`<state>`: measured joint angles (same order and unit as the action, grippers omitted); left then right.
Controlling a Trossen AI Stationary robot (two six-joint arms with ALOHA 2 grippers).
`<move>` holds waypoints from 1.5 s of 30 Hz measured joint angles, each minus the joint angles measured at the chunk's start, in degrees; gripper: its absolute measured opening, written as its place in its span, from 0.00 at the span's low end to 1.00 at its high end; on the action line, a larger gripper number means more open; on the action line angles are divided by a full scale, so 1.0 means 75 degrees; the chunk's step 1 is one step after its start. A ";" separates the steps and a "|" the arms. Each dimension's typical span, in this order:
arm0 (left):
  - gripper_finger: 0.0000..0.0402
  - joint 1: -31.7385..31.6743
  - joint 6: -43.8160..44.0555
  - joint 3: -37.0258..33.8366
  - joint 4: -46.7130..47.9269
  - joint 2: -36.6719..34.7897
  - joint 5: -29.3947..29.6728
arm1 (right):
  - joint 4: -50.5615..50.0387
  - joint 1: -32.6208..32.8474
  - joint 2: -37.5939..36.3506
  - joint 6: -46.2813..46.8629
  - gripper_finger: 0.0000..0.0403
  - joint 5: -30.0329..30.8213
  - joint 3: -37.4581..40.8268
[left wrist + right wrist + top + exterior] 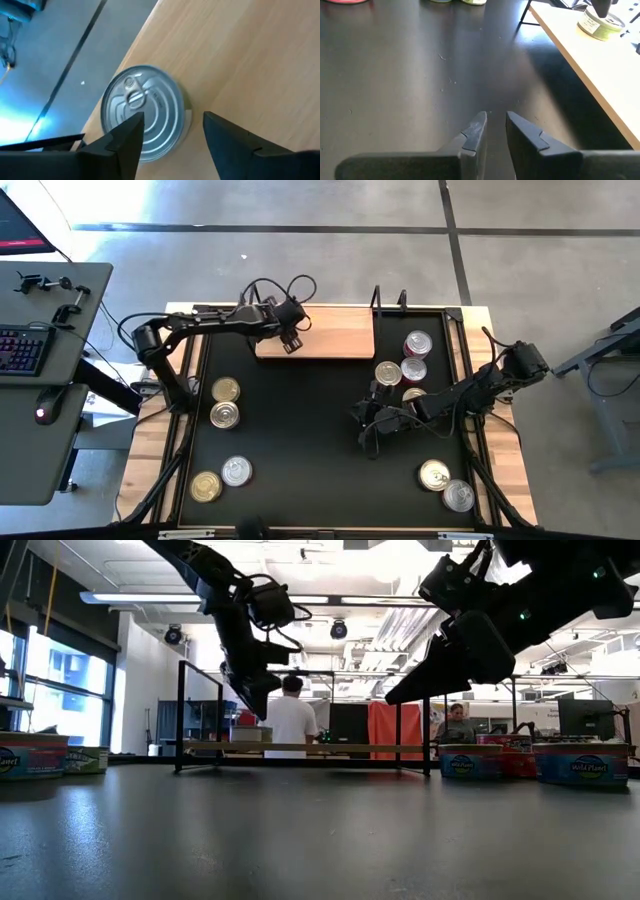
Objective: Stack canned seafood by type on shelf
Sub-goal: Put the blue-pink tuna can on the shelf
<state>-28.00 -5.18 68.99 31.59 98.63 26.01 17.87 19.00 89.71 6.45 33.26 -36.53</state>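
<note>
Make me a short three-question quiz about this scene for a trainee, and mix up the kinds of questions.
1. True or false: the silver-lidded can below the left gripper stands on the black tabletop.
2. How many cans sit on the tabletop on the left arm's side? A) two B) four C) six
3. Which gripper hangs over bare tabletop, with no can beneath it?

Key
1. False: it stands on the wooden shelf, near the shelf's edge.
2. B
3. The right gripper.
</note>
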 joint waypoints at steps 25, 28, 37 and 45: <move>0.18 -0.0768 0.0474 0.0021 -0.0394 -0.0003 -0.2430 | 0.0000 0.0000 0.0000 0.0013 0.15 0.0000 0.0000; 0.17 -0.0728 0.0419 0.0021 -0.0391 -0.0062 -0.2428 | 0.0143 0.0047 -0.0012 0.0264 0.15 0.0419 0.0000; 0.12 0.0675 0.0536 -0.0525 -0.1197 -0.0602 -0.2337 | -0.0823 0.1064 -0.1592 0.0366 0.15 0.2293 -0.0006; 0.10 0.2998 0.0312 -0.1487 -0.3397 -0.0682 -0.2183 | -0.3571 0.1523 -0.3086 0.1714 0.16 0.0837 -0.0006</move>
<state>-5.52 -2.85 57.84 6.11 93.51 9.64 -8.92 30.43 66.57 19.30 39.54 -36.58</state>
